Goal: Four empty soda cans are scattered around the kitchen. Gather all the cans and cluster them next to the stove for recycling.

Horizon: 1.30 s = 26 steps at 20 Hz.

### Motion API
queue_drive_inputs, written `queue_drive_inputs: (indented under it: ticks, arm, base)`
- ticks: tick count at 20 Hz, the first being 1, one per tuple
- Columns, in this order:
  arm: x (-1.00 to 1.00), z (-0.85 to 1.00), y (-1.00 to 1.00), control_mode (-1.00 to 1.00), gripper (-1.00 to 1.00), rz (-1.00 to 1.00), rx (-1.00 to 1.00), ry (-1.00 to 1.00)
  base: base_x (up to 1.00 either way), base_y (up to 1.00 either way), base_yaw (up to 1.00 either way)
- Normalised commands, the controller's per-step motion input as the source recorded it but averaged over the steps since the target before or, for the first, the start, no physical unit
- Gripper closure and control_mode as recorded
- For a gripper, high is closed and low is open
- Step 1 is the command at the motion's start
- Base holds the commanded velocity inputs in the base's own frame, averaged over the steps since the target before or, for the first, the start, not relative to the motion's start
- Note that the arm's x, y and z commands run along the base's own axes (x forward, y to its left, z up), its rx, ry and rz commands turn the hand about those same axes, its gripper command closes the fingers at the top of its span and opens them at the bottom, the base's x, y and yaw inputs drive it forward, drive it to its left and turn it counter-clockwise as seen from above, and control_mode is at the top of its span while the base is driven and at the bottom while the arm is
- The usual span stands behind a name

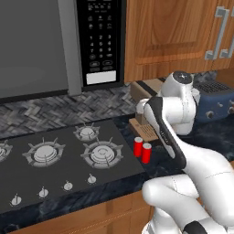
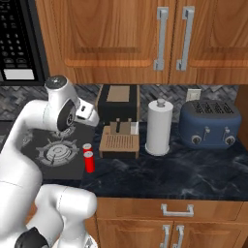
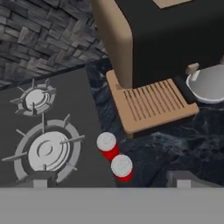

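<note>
Claw [image 3: 111, 179] hovers open above two soda cans [image 3: 114, 156] beside stove [image 3: 65, 109].

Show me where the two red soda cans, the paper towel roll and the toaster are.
soda cans [image 3: 114, 156]: hand view, red side of the rear can, beside the front one.
paper towel roll [image 2: 159, 128]: right base view, white side.
toaster [image 2: 210, 122]: right base view, blue front.

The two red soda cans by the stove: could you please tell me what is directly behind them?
Behind the soda cans sits a black and wood coffee machine with its slatted wooden drip tray on the dark counter. The robot's arm covers the wall behind the machine's left side.
</note>
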Motion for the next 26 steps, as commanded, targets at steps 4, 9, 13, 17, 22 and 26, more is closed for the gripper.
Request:
queue_drive_inputs:
  ticks: [4,9,13,17,22,26]
  arm:
    - [-1.0,0.19,0.0,-1.0,-1.0,0.0,0.0,0.08]
    - [-1.0,0.05,0.0,-1.0,-1.0,0.0,0.0,0.1]
    - [-1.0,-0.07,-0.03,-1.0,-1.0,-0.02,0.0,0.06]
    - [-0.9,-0.21,-0.08,-1.0,-1.0,-0.03,-0.01,-0.06]
    - [-0.72,-0.04,0.0,-1.0,-1.0,0.0,0.0,-0.41]
    - [-0.64,0.0,0.0,-1.0,-1.0,0.0,0.0,-0.44]
  base:
    - [0.0,0.0,0.0]
    - [0.0,0.0,0.0]
    - [0.0,0.0,0.0]
    - [0.0,0.0,0.0]
    - [0.0,0.0,0.0]
    - [0.0,0.0,0.0]
